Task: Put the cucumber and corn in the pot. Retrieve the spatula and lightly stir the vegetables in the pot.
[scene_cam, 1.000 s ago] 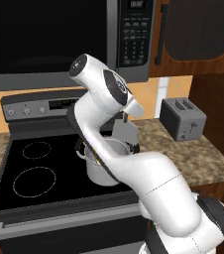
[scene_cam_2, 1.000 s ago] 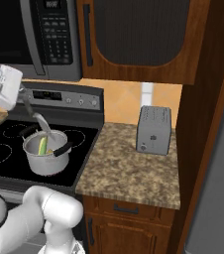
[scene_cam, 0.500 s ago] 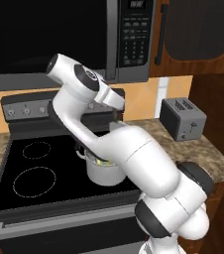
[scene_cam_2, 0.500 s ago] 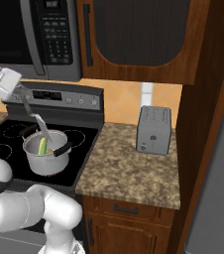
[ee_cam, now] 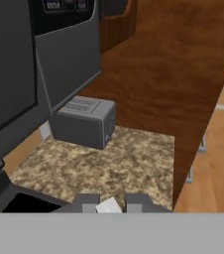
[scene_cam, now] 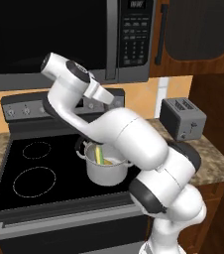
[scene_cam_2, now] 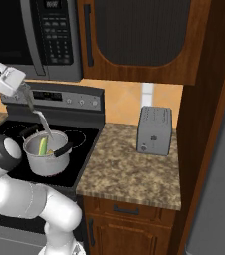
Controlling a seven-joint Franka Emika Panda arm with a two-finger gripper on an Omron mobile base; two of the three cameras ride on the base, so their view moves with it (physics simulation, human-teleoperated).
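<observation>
Clamped on the spatula's point(scene_cam_2: 41, 121) thin handle, the gripper point(scene_cam_2: 24, 88) is being held up and to the left above the pot point(scene_cam_2: 47, 157) in the right base view, the blade being angled down into it. The cucumber point(scene_cam_2: 43, 145) is being seen leaning inside the pot on the stove point(scene_cam: 15, 188), with the corn point(scene_cam: 107, 161) beside it. Loading is judged finished; stirring is judged under way.
</observation>
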